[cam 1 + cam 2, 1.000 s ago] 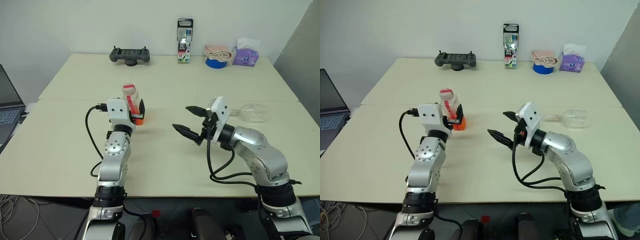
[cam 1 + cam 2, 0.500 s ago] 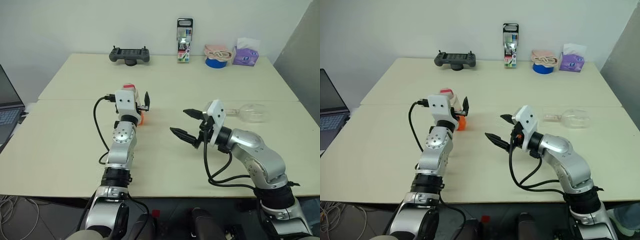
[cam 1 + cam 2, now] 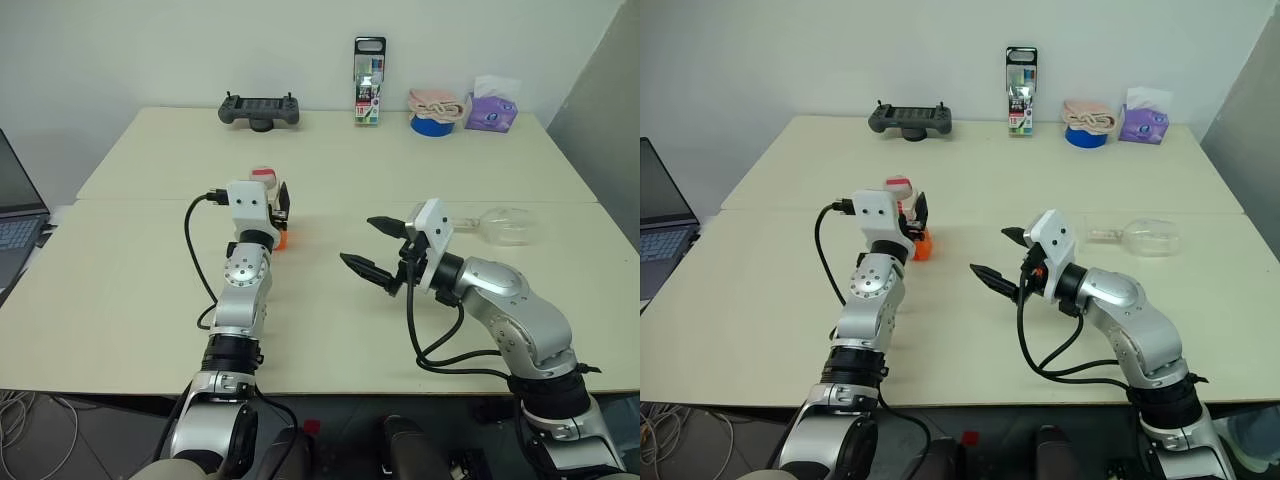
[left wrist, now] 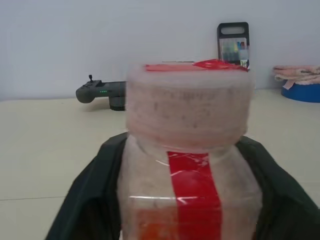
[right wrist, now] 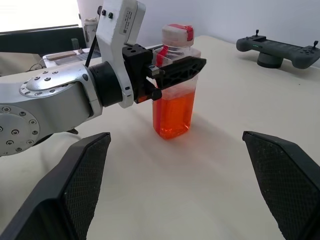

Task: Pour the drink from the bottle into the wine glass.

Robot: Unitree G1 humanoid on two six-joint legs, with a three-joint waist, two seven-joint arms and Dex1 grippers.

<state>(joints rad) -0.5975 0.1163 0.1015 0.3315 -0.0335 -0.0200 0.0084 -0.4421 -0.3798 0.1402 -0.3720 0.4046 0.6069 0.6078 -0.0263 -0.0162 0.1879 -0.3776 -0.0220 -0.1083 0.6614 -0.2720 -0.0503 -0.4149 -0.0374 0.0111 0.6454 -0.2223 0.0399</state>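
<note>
Up close, left gripper [image 5: 172,67] clamped on bottle [image 5: 173,95]; overhead, right gripper [image 3: 372,245] wide, wine glass [image 3: 505,225] lying flat.

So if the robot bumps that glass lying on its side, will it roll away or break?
The wine glass lies on its side on the table, so its rounded bowl would probably roll, likely curving around its foot. It looks thin and clear, so it may well crack if knocked hard. It appears empty, so probably light and easily nudged.
</note>
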